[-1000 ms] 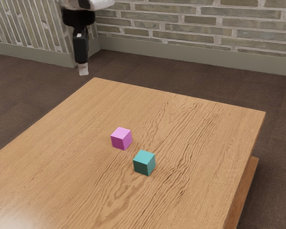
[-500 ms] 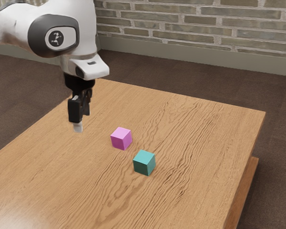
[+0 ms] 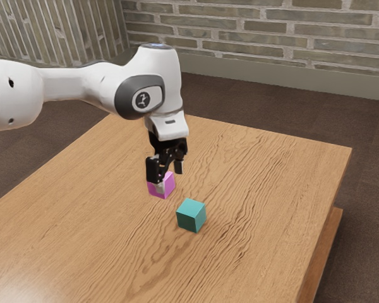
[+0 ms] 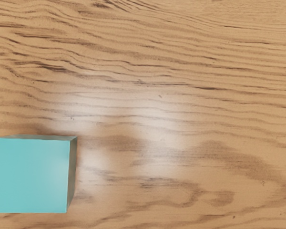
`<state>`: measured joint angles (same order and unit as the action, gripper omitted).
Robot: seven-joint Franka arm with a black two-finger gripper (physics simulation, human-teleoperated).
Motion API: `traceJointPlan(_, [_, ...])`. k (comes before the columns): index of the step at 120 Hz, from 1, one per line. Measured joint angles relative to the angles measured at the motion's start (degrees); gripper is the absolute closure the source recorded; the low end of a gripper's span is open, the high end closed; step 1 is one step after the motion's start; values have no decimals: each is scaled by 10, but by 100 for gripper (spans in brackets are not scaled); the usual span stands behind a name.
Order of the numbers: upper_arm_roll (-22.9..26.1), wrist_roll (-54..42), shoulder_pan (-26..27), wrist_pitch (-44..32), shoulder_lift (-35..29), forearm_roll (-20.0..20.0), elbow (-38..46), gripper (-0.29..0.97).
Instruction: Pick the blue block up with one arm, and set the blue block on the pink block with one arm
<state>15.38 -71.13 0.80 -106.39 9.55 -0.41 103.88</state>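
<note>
Swinging in from the exterior view's left, the black two-finger end effector (image 3: 165, 176) had come down over the small matte pink cube (image 3: 167, 187). Its fingers stood apart and held nothing. One pale fingertip overlapped the cube's top edge, though contact could not be told. Near it, toward the exterior view's right, the smooth, sharp-edged blue-green cube (image 3: 191, 215) sat flat on the bench (image 3: 271, 189), a light wooden slab with bold wavy grain. Behind rose a pale brick wall (image 3: 271, 25).

Exterior view looks down across the table (image 3: 271, 189); wrist view faces it closely, sharing the blue block (image 4: 31, 174).
</note>
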Motion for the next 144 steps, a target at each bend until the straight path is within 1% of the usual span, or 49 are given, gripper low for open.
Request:
traceJointPlan(21, [0,-46,3,-33,45,23,-13,0])
traceJointPlan(35, [0,-68,2,-46,77,28,-27,0])
traceJointPlan(45, [0,-82,2,-53,112,31,-44,0])
traceJointPlan(59, [-1,-96,0,-62,139,32,-56,0])
traceJointPlan(92, [-3,-97,-1,-71,187,33,-91,0])
traceJointPlan(109, [-4,-82,-5,-73,199,32,-93,0])
traceJointPlan(144, [-4,-58,-3,-77,245,33,-127,0])
